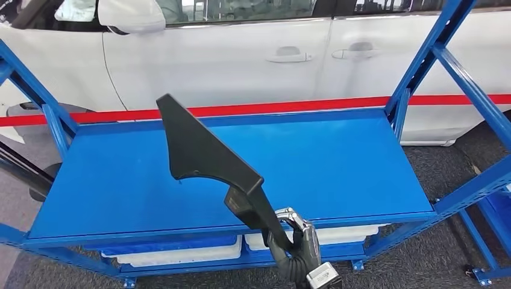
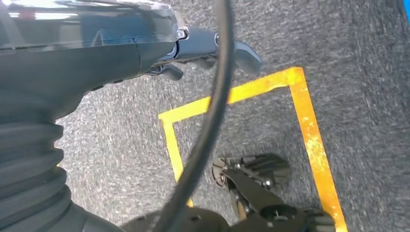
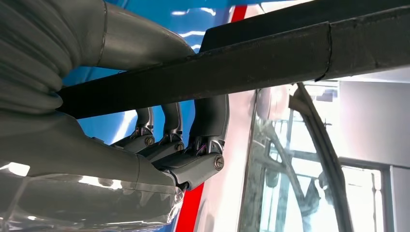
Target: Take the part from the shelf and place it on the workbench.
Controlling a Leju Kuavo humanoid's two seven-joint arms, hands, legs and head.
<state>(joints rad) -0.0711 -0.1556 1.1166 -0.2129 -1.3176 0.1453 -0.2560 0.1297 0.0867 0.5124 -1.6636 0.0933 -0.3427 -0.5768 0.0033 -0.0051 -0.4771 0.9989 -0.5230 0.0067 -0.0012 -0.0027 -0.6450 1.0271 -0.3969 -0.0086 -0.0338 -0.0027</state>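
The right hand (image 1: 299, 247) is gripping the part (image 1: 205, 159), lifting it above the blue shelf (image 1: 337, 168); placing is remaining.

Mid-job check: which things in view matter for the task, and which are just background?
Job: black part, held by right hand; blue bench top.
Background: white car; red stripe; white bins; yellow floor tape; left hand.

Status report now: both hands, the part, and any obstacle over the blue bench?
Right hand grips black part by its narrow end, held above blue workbench. Left hand hangs over floor, holding nothing visible. No obstacle seen on bench.
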